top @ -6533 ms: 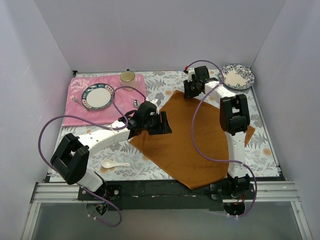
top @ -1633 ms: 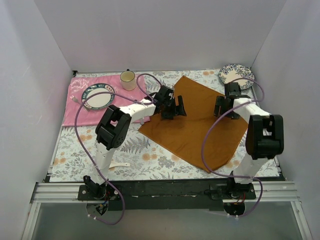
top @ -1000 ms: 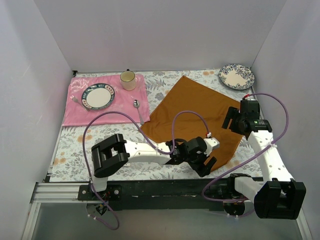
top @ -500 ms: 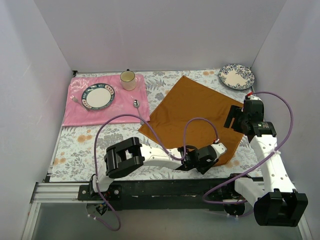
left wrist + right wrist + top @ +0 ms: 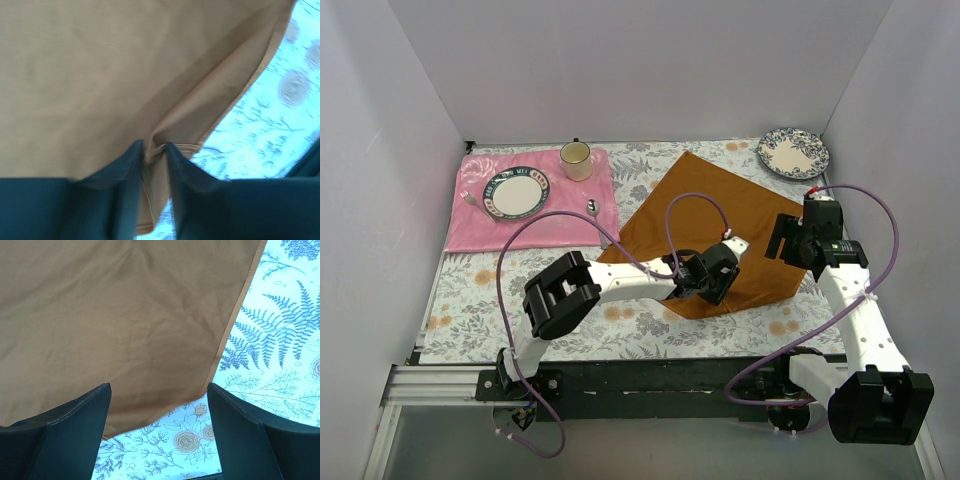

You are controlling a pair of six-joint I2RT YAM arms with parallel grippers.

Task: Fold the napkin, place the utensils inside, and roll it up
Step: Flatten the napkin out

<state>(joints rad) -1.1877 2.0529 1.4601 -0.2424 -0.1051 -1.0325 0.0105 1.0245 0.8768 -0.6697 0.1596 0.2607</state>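
The rust-orange napkin [image 5: 710, 205] lies on the floral tablecloth, its near part doubled over toward the middle. My left gripper [image 5: 718, 282] is shut on the napkin's near corner; in the left wrist view the hem [image 5: 172, 147] is pinched at the left gripper [image 5: 154, 146], whose fingertips [image 5: 132, 160] are close together. My right gripper [image 5: 788, 240] hovers open over the napkin's right corner. In the right wrist view the right gripper [image 5: 157, 390] holds nothing, with the napkin [image 5: 125, 315] and its corner below. The fork and silver spoon are in view.
A pink placemat [image 5: 470, 228] at the back left carries a teal-rimmed plate [image 5: 516, 192], a cup [image 5: 576, 158] and a slim silver spoon [image 5: 593, 208]. A blue patterned plate [image 5: 796, 153] sits at the back right. White walls enclose three sides.
My left gripper closed on the napkin's near corner and carried it away from the table's front edge toward the middle, folding the cloth over. The right arm has risen and moved to the right.
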